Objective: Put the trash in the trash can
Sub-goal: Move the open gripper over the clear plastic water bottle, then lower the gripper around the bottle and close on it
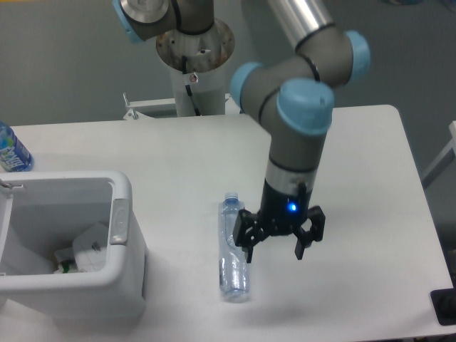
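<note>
No writing can be read anywhere; the only label in view is the blue one on the upright bottle (pixel 11 152) at the left edge of the desk (pixel 356 164), its print too small and blurred to make out. The clear bottle (pixel 233 248) lies on its side on the smooth white desk, cap end away from the camera, its thin plastic slightly dented and glinting; a faint reddish strip runs along one side of it, unreadable.

The bin (pixel 121 271) is white moulded plastic, rectangular, with a thick rounded rim and a grey tab on the side facing the bottle. It stands at the desk's front left, well apart from the clear bottle. Inside lies the crumpled white carton (pixel 91 244), with another scrap of white and green beside it.

The pincer (pixel 276 250) is black, with a small blue light glowing on its body, carried by a grey arm with light-blue joint caps. Its fingers stand apart, holding nothing, pointing down just right of the clear bottle's middle; the left finger looks to overlap the bottle's edge, but I cannot tell whether it touches.
</note>
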Robot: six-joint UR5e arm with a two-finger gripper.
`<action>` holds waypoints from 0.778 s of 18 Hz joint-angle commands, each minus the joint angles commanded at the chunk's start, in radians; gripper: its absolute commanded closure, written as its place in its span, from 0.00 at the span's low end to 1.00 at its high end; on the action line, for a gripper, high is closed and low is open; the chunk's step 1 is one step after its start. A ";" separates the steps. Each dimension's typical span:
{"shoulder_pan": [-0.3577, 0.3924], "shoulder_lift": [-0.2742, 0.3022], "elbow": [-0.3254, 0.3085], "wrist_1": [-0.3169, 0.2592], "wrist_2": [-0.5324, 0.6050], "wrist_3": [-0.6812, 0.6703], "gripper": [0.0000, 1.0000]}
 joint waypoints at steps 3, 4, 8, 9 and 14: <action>-0.029 -0.049 0.000 0.002 0.020 -0.005 0.00; -0.038 -0.069 0.002 0.003 0.031 -0.012 0.00; -0.069 -0.094 0.000 0.003 0.038 -0.023 0.00; -0.080 -0.104 -0.003 0.003 0.044 -0.023 0.00; -0.107 -0.126 -0.029 0.008 0.077 -0.023 0.00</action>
